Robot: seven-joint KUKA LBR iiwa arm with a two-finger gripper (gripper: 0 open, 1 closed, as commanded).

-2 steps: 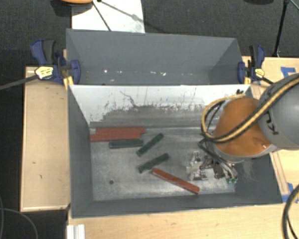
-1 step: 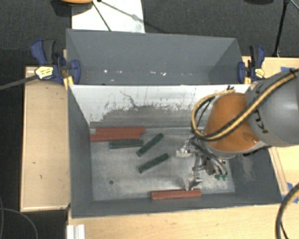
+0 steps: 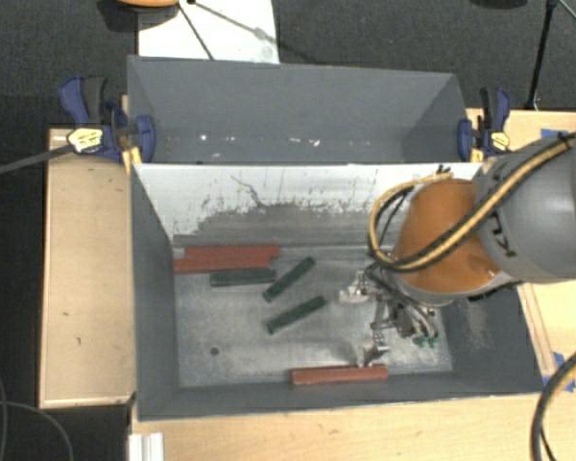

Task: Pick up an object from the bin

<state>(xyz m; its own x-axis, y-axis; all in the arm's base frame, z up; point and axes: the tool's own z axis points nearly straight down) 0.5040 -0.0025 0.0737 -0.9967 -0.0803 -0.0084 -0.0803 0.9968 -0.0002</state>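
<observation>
My gripper (image 3: 375, 351) hangs low in the bin's front right part, under the orange wrist cover. Its fingertips stand just above the right end of a flat reddish-brown bar (image 3: 338, 376) that lies along the front wall. I see nothing between the fingers. A dark green bar (image 3: 296, 314) lies at a slant to the left of the gripper, on the bin floor.
Further left lie a second dark green bar (image 3: 289, 279), a third one (image 3: 242, 278) under a long reddish-brown bar (image 3: 227, 257) by the back wall. The arm and its cables cover the bin's right side.
</observation>
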